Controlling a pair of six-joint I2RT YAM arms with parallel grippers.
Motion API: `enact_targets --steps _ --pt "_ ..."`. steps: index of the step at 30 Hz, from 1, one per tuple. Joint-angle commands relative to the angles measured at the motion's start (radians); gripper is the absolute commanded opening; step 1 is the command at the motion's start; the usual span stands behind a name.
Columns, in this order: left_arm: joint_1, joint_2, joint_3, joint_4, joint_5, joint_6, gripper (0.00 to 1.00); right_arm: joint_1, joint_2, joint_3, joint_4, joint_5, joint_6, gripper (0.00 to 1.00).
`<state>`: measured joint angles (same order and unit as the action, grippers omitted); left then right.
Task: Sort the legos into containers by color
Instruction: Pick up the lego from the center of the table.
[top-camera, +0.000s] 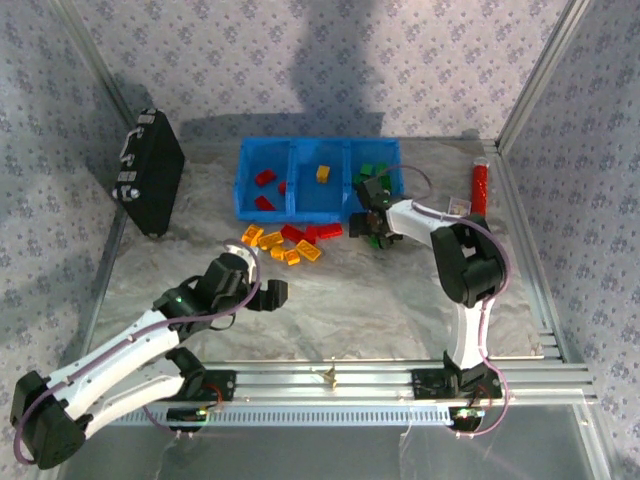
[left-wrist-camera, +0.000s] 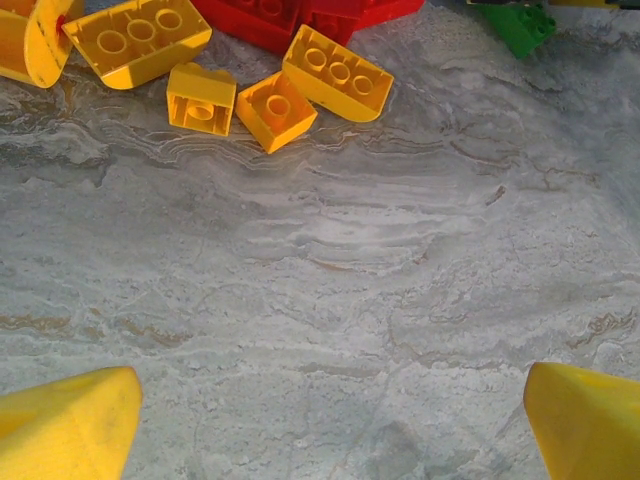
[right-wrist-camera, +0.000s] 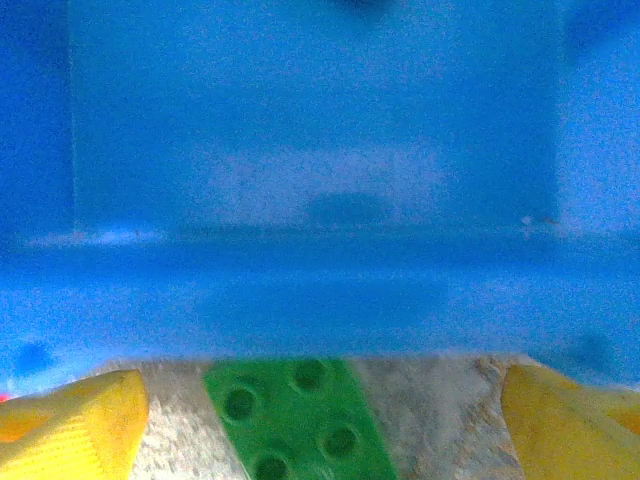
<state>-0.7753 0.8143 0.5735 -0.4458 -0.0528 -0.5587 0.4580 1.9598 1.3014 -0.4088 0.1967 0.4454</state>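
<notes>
The blue tray (top-camera: 268, 213) stands at the back, with red legos (top-camera: 264, 178) in its left compartment, a yellow one (top-camera: 323, 172) in the middle and green ones (top-camera: 374, 170) on the right. Loose yellow legos (top-camera: 270, 240) and red legos (top-camera: 310, 232) lie in front of it. My left gripper (top-camera: 270, 293) hangs open over bare table (left-wrist-camera: 330, 430), short of the yellow legos (left-wrist-camera: 338, 72), the red ones (left-wrist-camera: 270, 15) and a green one (left-wrist-camera: 520, 25). My right gripper (top-camera: 375, 228) is open (right-wrist-camera: 320, 420), a green lego (right-wrist-camera: 295, 420) lying between its fingers against the tray wall (right-wrist-camera: 320, 200).
A black hard case (top-camera: 150, 170) leans at the back left. A red tube (top-camera: 479, 188) lies by the right wall. A metal rail (top-camera: 330, 378) runs along the near edge, and patterned walls close in the table.
</notes>
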Motion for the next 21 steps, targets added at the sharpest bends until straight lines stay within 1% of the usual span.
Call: enact_targets --steps 1,4,7,10,18,21 --pt "-0.005 0.009 0.030 -0.014 -0.015 0.019 0.98 0.004 0.042 0.043 -0.008 -0.006 0.013 0.90" --pt "-0.005 0.020 0.039 -0.019 -0.016 0.023 0.98 0.010 0.052 0.052 -0.027 -0.005 0.022 0.86" --pt "-0.005 0.015 0.036 -0.017 -0.021 0.022 0.98 0.033 0.034 0.022 -0.027 0.017 0.029 0.83" --pt "-0.006 0.011 0.028 -0.014 -0.021 0.019 0.98 0.056 0.014 -0.018 -0.031 0.043 0.047 0.76" --pt "-0.005 -0.001 0.014 -0.009 -0.021 0.014 0.98 0.083 -0.024 -0.095 -0.036 0.100 0.060 0.40" --pt "-0.005 -0.009 0.014 -0.011 -0.022 0.014 0.98 0.092 -0.069 -0.097 -0.055 0.119 0.045 0.32"
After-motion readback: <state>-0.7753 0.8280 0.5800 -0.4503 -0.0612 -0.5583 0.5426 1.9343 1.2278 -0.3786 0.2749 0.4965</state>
